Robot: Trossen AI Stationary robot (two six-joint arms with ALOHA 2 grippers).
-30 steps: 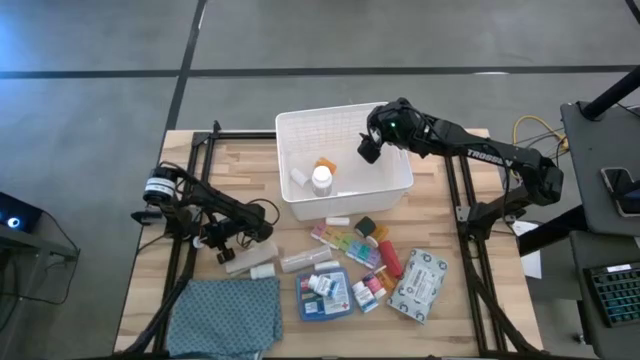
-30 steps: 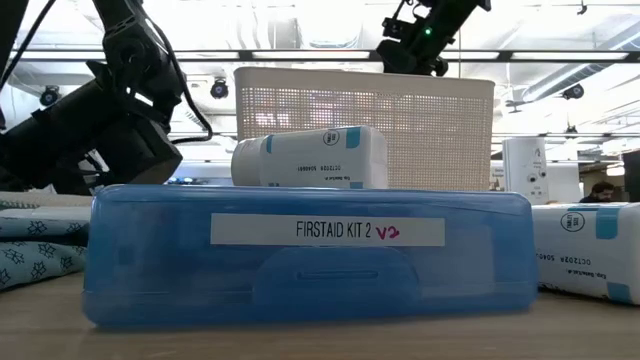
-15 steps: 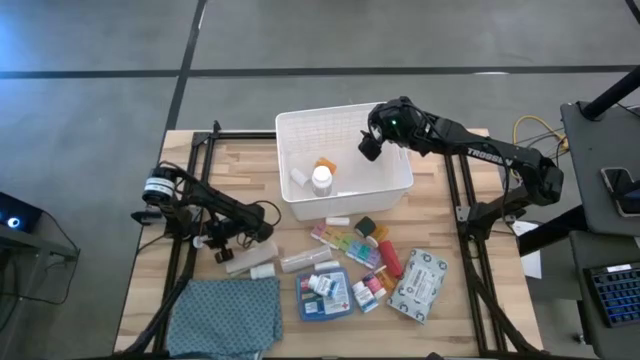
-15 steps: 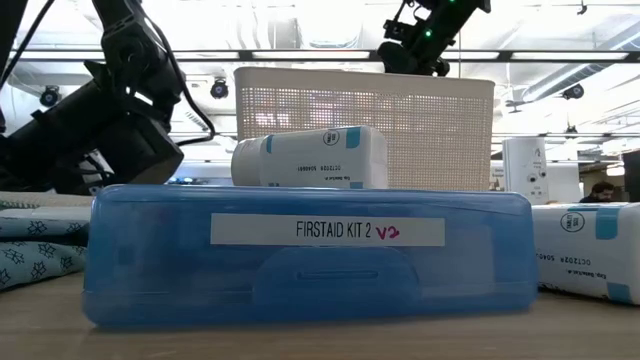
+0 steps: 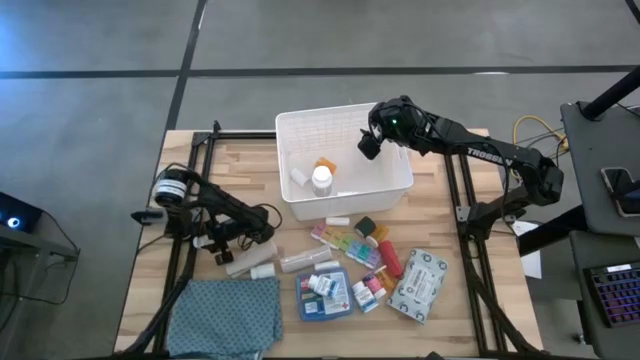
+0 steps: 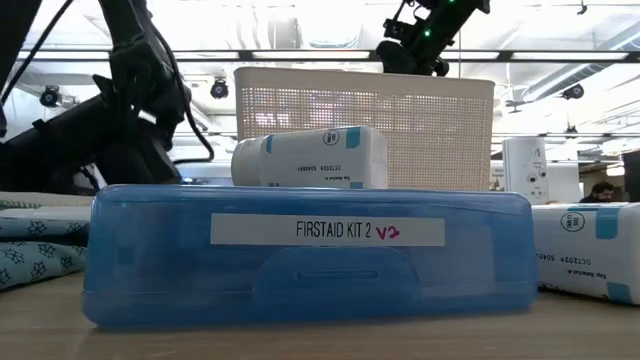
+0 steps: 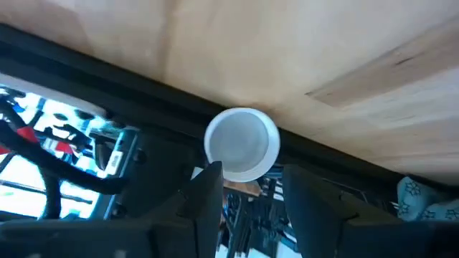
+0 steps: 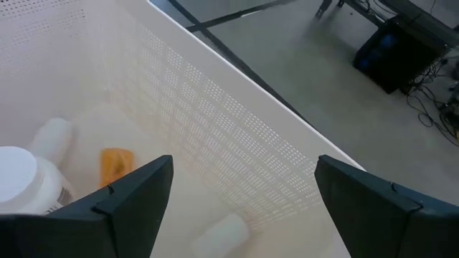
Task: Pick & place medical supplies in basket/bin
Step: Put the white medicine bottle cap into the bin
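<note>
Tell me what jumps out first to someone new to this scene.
The white slotted plastic bin at the table's far middle, already holding a few supplies, with the right pincer open above it. In front of it lies a bright scatter of supplies around the blue first-aid box. The left pincer sits low at the left by a white tube.

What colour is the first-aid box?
Translucent blue first-aid box with a white label, clearest in the low view.
</note>
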